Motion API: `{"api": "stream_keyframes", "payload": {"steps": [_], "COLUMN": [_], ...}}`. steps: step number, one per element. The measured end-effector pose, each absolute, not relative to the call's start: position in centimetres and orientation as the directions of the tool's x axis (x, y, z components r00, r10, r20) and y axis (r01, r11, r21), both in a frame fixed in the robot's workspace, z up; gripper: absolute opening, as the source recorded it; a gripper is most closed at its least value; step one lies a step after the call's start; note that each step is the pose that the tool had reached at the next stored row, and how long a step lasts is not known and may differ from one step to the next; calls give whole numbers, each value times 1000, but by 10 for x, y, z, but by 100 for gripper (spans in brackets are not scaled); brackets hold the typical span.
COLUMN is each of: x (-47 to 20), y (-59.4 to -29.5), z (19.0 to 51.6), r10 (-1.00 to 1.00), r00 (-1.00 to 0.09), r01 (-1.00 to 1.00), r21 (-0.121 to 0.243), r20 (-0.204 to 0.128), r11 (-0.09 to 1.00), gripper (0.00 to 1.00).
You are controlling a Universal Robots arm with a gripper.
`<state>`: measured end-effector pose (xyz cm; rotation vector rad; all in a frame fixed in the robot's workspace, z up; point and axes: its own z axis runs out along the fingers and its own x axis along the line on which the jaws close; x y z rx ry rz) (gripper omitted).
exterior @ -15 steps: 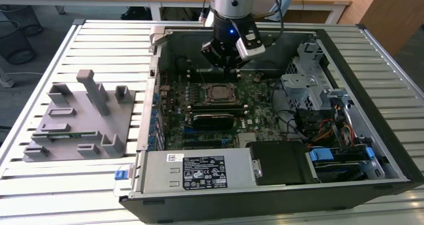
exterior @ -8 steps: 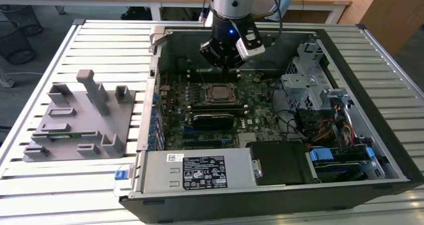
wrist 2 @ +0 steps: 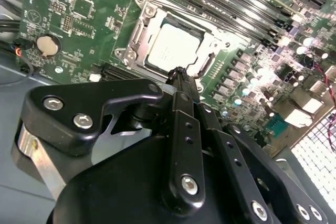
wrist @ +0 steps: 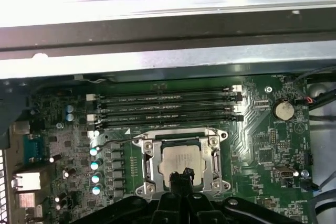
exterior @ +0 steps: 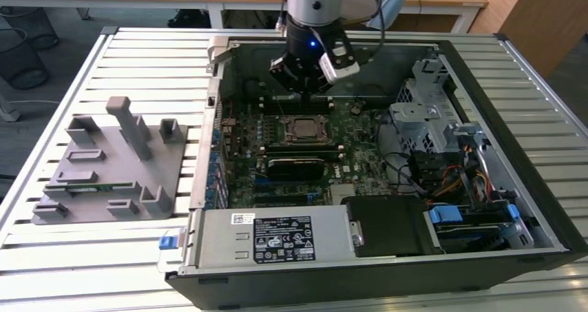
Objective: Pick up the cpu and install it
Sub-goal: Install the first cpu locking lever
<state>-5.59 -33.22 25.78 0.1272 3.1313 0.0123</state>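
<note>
Gripper hovers above the cpu, jaws closed together, holding nothing. Cpu seated in socket frame on motherboard.

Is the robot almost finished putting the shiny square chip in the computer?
Nearly, it seems. The cpu already lies inside the metal socket frame on the green motherboard, so picking up and placing look done. The hand hangs just above the chip, fingertips together and holding nothing. The frame around the chip looks unclamped, though the pictures cannot settle whether it sits fully seated.
</note>
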Motion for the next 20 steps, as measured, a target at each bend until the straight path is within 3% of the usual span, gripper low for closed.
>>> {"api": "stream_keyframes", "payload": {"steps": [20], "x": [-81], "y": [-332], "z": [257], "r10": [-29], "r00": [-1000], "r01": [-29], "r21": [8], "r20": [-9], "r11": [1000], "gripper": [11]}}
